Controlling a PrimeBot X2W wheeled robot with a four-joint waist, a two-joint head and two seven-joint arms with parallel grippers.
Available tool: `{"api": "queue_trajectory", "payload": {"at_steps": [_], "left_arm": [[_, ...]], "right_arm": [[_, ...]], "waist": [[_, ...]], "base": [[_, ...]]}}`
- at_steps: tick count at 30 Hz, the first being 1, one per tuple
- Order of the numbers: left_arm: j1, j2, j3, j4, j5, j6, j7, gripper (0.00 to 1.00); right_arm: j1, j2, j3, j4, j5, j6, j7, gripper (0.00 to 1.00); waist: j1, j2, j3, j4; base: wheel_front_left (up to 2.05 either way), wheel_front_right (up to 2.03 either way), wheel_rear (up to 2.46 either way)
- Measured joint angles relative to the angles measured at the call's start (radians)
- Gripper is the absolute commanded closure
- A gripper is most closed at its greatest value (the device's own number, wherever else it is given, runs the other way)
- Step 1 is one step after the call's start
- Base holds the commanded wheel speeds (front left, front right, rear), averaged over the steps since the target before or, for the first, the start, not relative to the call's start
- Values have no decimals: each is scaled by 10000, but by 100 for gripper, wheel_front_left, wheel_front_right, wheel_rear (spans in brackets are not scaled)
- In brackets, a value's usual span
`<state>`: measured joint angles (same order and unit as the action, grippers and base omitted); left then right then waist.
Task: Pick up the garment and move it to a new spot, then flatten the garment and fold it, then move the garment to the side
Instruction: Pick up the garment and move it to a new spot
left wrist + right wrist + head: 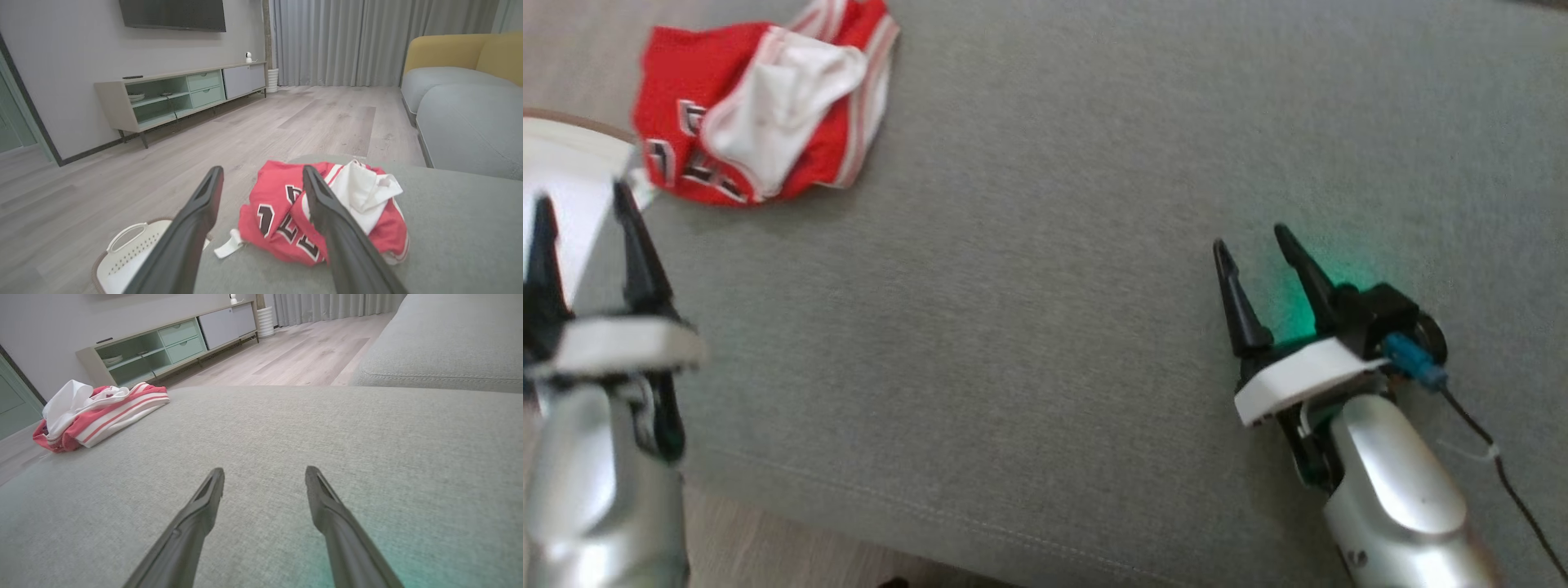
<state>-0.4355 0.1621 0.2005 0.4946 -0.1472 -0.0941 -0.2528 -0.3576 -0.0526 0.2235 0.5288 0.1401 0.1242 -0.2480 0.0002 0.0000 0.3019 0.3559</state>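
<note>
— On the left edge of the seat, do you see the left gripper (580,200)? Its two dark fingers stand wide apart, and nothing is between them.

— Yes. The right gripper (1251,238) is the same: spread wide, holding nothing, low over the grey fabric, with a green glow on the cloth beside it.

— And where is the garment?

— The red-and-white jersey (760,106) lies in a crumpled heap at the far left corner of the grey cushion (1045,269), close to the edge. It is just ahead of the left fingers, near them but, I think, not touching. From the right gripper it is well apart.

— How does it lie?

— White inside on top, red cloth with numbers below, the striped hem bunched up. Not flat and not folded.

— So how much of the task is done?

— In my judgement, nothing that one can see. If this corner is the old spot or the new one, I cannot tell. What remains: to grasp it, carry it, flatten it, fold it, and put it aside. The left arm is better placed to begin.

— And around it?

— A white laundry basket (135,249) stands on the wooden floor (286,122) just beside that corner. Farther away, a TV cabinet (163,94) runs along the wall.
</note>
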Motion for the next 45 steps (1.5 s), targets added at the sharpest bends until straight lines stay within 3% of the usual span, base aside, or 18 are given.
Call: {"api": "queue_trajectory", "payload": {"at_steps": [7, 14, 22, 23, 24, 30, 38, 42, 45], "left_arm": [[-2074, 426, -445, 1802, 79, -213, 40, 0], [-3396, 1312, -604, 4098, 77, -276, 309, 0], [-3824, 1363, -629, 5476, 75, 395, 669, 0], [-3858, 1375, -625, 5599, 75, 430, 665, 29], [-3902, 1394, -625, 5689, 75, 426, 656, 100], [-4168, 1402, -777, 5536, 63, 215, 201, 100], [-4827, 1342, -1647, 3586, 174, -244, 4, 100], [-4829, 805, -2052, 2667, -345, -307, -38, 100], [-4832, 238, -3005, 1956, -748, -309, -40, 100]], "right_arm": [[-523, -221, 173, -688, -86, 0, -6, 0], [-938, -259, 435, -1294, -52, 0, -88, 0], [-1197, -297, 445, -1524, 86, 0, -163, 0], [-1222, -301, 433, -1523, 86, 0, -163, 0], [-1227, -303, 428, -1521, 86, 0, -163, 0], [-1204, -305, 238, -1191, 188, 0, -159, 0], [-455, -222, -50, -698, 487, 0, -146, 0], [-138, -157, -203, -640, 633, 0, -144, 0], [43, -130, -284, -608, 830, 0, -144, 0]], "waist": [[0, 0, 1007, -714], [-1, 0, 1722, -1492], [-2, 0, 2134, -2061], [-2, 0, 2150, -2094], [-2, 0, 2151, -2118], [-1, 0, 1803, -2153], [-3, 0, 691, -2393], [-4, 0, 78, -2708], [-4, 0, -288, -3088]], "base": [[0, 0, 0], [0, 0, 0], [0, 0, 0], [0, 0, 0], [0, 0, 0], [0, 0, 0], [0, 0, 0], [0, 0, 0], [0, 0, 0]]}}
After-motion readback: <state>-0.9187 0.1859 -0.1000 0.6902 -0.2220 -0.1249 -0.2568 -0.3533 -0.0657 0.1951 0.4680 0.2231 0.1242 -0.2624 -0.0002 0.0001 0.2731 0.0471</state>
